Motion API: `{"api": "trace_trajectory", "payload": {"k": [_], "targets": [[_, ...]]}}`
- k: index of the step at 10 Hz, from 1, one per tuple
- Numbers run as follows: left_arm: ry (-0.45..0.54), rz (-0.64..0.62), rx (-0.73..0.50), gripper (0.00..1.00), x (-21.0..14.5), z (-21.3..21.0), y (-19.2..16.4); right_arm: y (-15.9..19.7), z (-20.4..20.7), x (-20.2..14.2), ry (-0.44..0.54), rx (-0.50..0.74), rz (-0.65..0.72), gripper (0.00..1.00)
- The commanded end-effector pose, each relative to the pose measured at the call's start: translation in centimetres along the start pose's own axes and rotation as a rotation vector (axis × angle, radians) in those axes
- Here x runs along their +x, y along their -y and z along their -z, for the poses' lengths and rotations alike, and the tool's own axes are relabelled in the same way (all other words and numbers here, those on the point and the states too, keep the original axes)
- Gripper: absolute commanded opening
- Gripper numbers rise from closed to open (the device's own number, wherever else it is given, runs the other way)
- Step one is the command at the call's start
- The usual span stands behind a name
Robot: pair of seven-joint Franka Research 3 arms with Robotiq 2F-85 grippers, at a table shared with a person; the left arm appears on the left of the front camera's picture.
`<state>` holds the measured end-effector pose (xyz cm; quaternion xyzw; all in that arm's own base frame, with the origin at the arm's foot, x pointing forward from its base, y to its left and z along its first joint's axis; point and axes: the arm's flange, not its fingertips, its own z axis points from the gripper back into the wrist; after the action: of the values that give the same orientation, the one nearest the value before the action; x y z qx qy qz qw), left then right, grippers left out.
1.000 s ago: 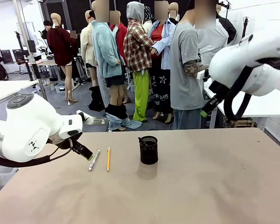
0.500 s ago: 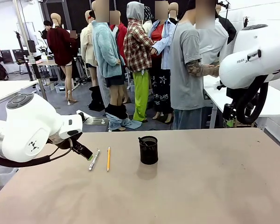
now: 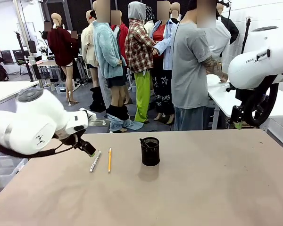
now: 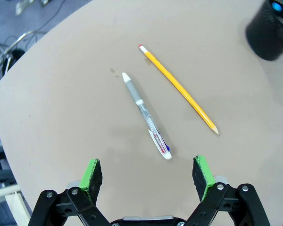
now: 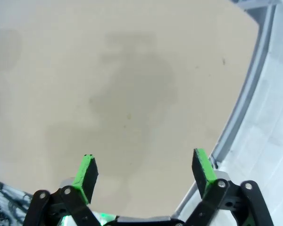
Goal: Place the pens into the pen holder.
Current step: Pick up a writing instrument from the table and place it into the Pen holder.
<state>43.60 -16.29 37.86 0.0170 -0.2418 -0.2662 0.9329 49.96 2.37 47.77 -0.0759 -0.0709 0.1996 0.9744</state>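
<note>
Two pens lie on the tan table left of the pen holder: a silver-white pen [image 3: 95, 160] [image 4: 146, 115] and an orange-yellow pencil-like one [image 3: 109, 159] [image 4: 179, 88]. They are near-parallel and a little apart. The black mesh pen holder [image 3: 150, 151] [image 4: 271, 28] stands upright near the table's middle, and a dark pen with a blue tip [image 4: 276, 5] sticks out of it. My left gripper [image 3: 89, 151] [image 4: 147, 174] hovers open just left of the silver pen, holding nothing. My right gripper [image 3: 237, 123] [image 5: 144, 169] hangs open and empty, high off the table's far right corner.
A person in a grey T-shirt [image 3: 191, 66] stands beyond the far edge. The table's right edge [image 5: 236, 117] runs beside a white surface. Bare tabletop [image 3: 203, 179] spreads in front of and to the right of the holder.
The right arm has swung back and away to the far right and its jaws have opened wider. The left arm has shifted slightly toward the silver pen.
</note>
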Motion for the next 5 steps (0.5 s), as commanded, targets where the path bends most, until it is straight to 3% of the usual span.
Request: {"api": "trace_trajectory", "payload": {"k": [1, 5], "targets": [[-0.138, -0.051, 0.055, 1.00, 5.2, 2.3, 2.4, -0.3, -0.3, 0.1, 0.002, -0.008, -0.007, 1.00], [-0.292, -0.153, 0.070, 1.00, 7.8, 7.5, 2.4, -0.3, -0.3, 0.1, 0.002, -0.008, -0.007, 1.00]]}}
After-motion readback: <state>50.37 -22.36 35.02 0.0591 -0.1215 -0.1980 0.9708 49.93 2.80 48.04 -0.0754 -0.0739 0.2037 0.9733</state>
